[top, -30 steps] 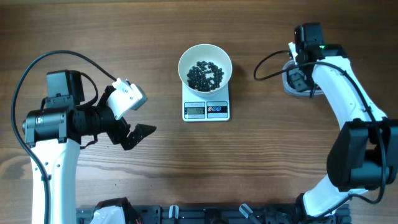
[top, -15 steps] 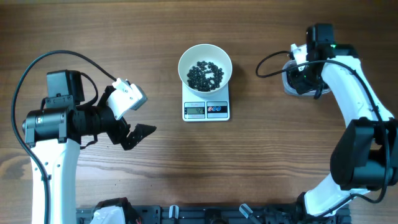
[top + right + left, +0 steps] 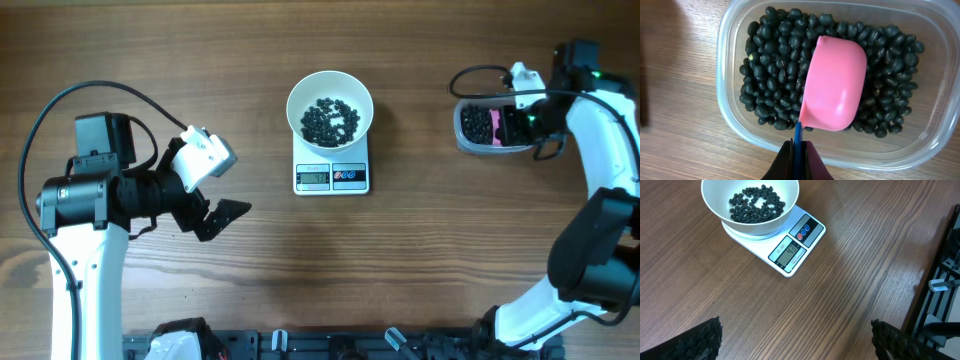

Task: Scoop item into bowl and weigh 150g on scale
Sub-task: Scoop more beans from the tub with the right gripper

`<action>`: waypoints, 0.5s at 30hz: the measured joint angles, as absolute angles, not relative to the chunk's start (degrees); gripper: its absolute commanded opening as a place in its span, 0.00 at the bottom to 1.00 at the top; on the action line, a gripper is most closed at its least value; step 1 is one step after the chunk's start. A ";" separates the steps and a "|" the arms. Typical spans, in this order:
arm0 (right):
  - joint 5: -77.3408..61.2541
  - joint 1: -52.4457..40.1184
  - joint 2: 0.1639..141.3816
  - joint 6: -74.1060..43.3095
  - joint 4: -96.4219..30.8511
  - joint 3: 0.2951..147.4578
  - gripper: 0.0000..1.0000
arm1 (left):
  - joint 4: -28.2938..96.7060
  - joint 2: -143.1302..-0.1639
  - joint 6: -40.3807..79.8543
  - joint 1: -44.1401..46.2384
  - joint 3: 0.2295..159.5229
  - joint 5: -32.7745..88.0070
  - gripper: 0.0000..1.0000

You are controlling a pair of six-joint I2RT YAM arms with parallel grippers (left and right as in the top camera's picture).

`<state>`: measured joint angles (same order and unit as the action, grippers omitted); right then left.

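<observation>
Right claw (image 3: 799,150) clenched on scoop (image 3: 832,85) handle, scoop in tub (image 3: 730,125) of beans (image 3: 770,65) near table's right edge to load; left claw (image 3: 795,337) released, idle.

The only writing I found was on the scale (image 3: 812,235), seen from my left wrist camera. Its grey display (image 3: 788,255) lay at about 5 o'clock from the bowl (image 3: 760,226) and showed dark digits. The first looked like a 4; the second I could not tell for certain. A line of tiny print ran along the display's far edge, too small for me to read. The three round buttons (image 3: 803,230), at 1 o'clock from the display, carried marks I could not make out. From overhead the display's digits were only a blur. The pink scoop (image 3: 835,85) and clear tub (image 3: 730,115) gave me nothing to read.
</observation>
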<state>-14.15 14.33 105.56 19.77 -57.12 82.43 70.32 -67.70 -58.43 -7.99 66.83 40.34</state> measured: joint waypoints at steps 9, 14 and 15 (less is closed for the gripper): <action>-24.34 20.71 105.97 16.21 -58.22 82.43 0.04 | 70.32 -67.70 -58.43 -7.99 66.83 40.34 1.00; -28.18 22.83 106.00 14.13 -58.72 82.35 0.04 | 70.30 -67.70 -58.43 -7.99 66.83 40.34 1.00; -29.08 23.35 106.04 13.65 -58.70 82.08 0.04 | 70.30 -67.70 -58.43 -7.99 66.83 40.34 1.00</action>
